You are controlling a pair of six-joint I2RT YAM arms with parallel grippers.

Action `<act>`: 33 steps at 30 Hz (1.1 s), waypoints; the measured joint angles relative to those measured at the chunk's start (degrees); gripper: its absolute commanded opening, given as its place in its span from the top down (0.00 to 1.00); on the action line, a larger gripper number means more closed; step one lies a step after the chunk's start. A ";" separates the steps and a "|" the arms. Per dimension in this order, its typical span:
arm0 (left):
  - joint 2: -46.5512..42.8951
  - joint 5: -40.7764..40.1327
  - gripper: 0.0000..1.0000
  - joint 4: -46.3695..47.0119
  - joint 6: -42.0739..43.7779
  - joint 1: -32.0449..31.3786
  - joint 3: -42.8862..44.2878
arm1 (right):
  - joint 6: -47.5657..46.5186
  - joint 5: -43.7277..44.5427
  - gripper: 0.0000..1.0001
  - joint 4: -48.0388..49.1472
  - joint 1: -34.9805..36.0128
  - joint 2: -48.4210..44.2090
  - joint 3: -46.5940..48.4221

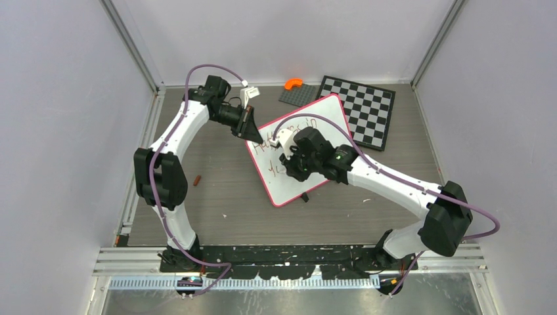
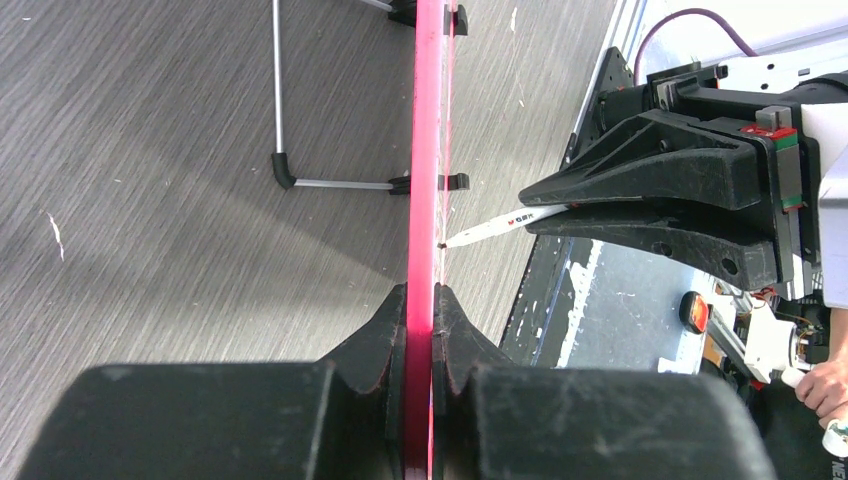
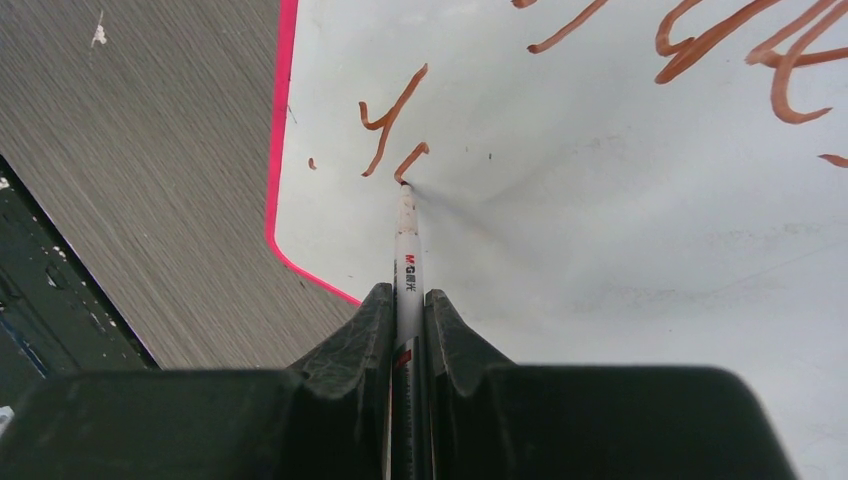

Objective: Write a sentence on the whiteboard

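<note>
The whiteboard (image 1: 325, 118), white with a pink frame, lies tilted at the table's middle. My left gripper (image 1: 250, 132) is shut on its left edge. In the left wrist view the pink frame (image 2: 428, 150) runs edge-on between the left gripper's (image 2: 421, 300) closed fingers. My right gripper (image 1: 293, 161) hovers over the board, shut on a white marker (image 3: 405, 250) whose tip touches the surface. The sentence (image 3: 392, 120) shows as red-brown strokes: a first line across the top and the start of a second line at the tip. The marker (image 2: 500, 222) also meets the board from the right.
A black-and-white chessboard (image 1: 364, 108) lies behind the whiteboard at the back right. Left of it sits a grey plate (image 1: 303, 96) with an orange piece (image 1: 293, 83). A small red-brown object (image 1: 197, 179) lies on the table by the left arm. The board's wire stand (image 2: 279, 110) sticks out beneath it.
</note>
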 measured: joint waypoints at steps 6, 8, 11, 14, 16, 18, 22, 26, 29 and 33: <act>0.00 0.00 1.00 0.02 -0.02 0.00 0.00 | 0.00 0.68 1.00 -0.50 -0.13 -0.04 0.37; 0.00 0.00 1.00 0.02 -0.02 0.00 0.00 | 0.02 1.38 1.00 -0.66 -0.24 -0.04 0.81; 0.00 -0.02 1.00 0.02 -0.02 0.00 0.00 | 0.04 2.23 1.00 -0.70 -0.31 -0.04 1.49; 0.00 0.00 1.00 0.02 -0.02 0.00 0.00 | 0.13 2.82 1.00 -0.61 -0.37 -0.04 2.05; 0.00 0.00 1.00 0.02 -0.02 0.00 0.00 | 0.26 3.02 1.00 -0.66 -0.39 0.04 2.43; 0.00 0.00 1.00 0.02 -0.02 0.00 0.00 | 0.44 2.99 1.00 -0.66 -0.39 0.28 2.91; 0.00 -0.02 1.00 0.00 -0.02 0.00 0.00 | 0.83 2.64 1.00 -0.68 -0.37 0.52 3.21; 0.00 0.00 1.00 -0.02 -0.02 0.00 0.00 | 0.87 2.16 1.00 -0.68 -0.37 0.63 3.37; 0.00 0.00 1.00 -0.02 -0.02 0.00 0.00 | 0.85 2.12 1.00 -0.68 -0.37 0.63 3.37; 0.00 0.00 1.00 0.00 0.00 0.00 0.00 | 0.85 2.23 1.00 -0.68 -0.46 0.63 3.37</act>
